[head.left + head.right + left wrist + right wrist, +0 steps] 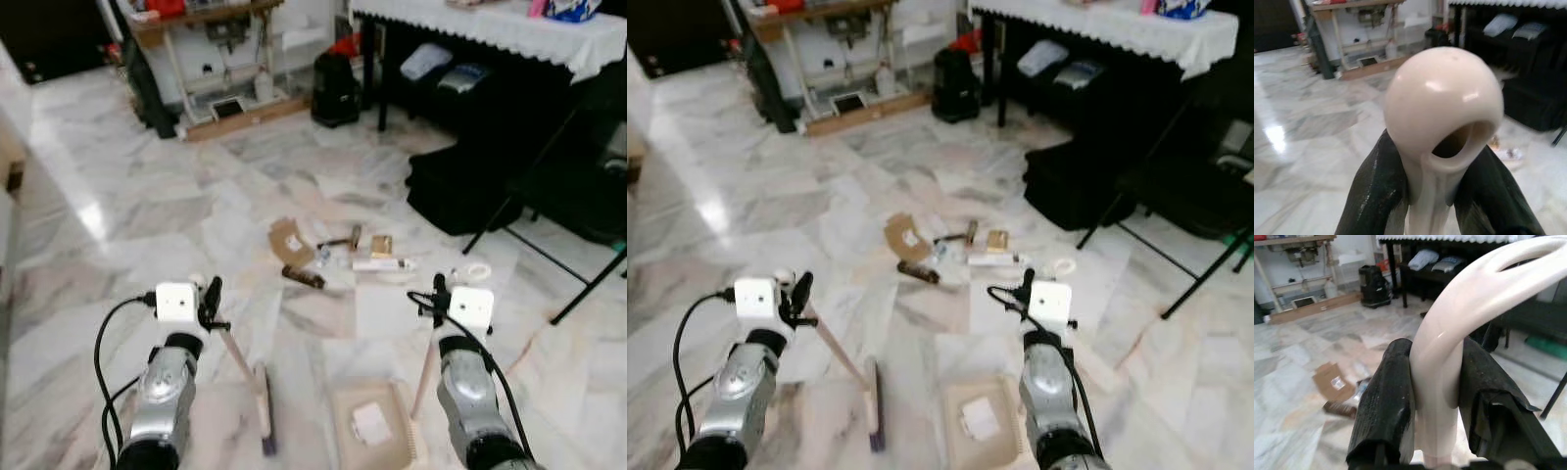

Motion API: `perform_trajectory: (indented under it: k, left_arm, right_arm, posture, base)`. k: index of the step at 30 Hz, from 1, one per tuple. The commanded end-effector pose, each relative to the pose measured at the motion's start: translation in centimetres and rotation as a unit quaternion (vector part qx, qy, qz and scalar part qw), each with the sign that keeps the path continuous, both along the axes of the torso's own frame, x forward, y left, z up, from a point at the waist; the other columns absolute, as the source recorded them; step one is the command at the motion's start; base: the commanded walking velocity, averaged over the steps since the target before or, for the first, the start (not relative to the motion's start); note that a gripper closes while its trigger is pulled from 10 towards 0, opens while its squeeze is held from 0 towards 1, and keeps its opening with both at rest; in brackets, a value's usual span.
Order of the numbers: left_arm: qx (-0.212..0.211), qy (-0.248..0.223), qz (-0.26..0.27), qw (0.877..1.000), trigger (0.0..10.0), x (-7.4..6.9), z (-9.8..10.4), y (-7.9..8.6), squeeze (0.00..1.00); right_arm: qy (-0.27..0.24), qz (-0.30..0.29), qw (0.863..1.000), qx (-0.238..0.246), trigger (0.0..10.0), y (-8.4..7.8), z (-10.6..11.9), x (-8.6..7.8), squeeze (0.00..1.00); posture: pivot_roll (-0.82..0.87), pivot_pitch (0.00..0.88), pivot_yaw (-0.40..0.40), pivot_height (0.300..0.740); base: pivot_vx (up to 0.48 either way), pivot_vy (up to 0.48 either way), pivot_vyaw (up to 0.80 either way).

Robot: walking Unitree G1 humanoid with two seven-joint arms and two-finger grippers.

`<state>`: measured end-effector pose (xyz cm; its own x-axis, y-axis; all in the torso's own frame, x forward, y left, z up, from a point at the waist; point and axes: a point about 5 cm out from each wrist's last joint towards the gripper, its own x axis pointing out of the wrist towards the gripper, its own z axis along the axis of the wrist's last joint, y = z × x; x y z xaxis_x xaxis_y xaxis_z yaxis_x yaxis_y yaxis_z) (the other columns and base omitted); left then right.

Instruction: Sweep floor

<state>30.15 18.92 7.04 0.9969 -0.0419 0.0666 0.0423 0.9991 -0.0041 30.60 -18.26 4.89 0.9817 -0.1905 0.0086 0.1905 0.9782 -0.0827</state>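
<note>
My left gripper (210,301) is shut on the pale handle of a broom (1442,112). The handle slants down to the broom head (265,406) on the marble floor between my arms. My right gripper (439,294) is shut on the cream handle (1449,328) of a dustpan. The tan dustpan (372,428) rests on the floor by my right arm, with a white scrap in it. Litter lies ahead of both: a cardboard piece (288,240), a brown bar (304,277), a white tube (382,264) and a small box (381,245).
A black bag (460,186) and folding chair legs (588,284) stand to the right of the litter. A table with a white cloth (509,24) is at the back right. A black bin (335,88) and a wooden work table (211,20) are at the back.
</note>
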Motion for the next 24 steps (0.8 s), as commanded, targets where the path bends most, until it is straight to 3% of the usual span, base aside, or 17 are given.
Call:
perform_trajectory:
  k: [1,24]
  left_arm:
    - [0.008,-0.02,0.004,1.0,10.0,0.31,1.04,0.55,0.0]
    - [0.012,-0.02,0.0,1.0,10.0,0.33,1.27,0.54,0.0]
  right_arm:
    - [-0.021,0.002,1.0,0.01,10.0,0.44,0.73,0.41,0.0]
    - [-0.018,0.008,1.0,0.009,10.0,0.77,0.67,0.48,0.0]
  posture:
    - [-0.06,0.0,0.106,0.74]
    - [-0.05,0.0,0.111,0.74]
  base:
    - [-0.371,0.0,0.0]
    - [-0.375,0.0,0.0]
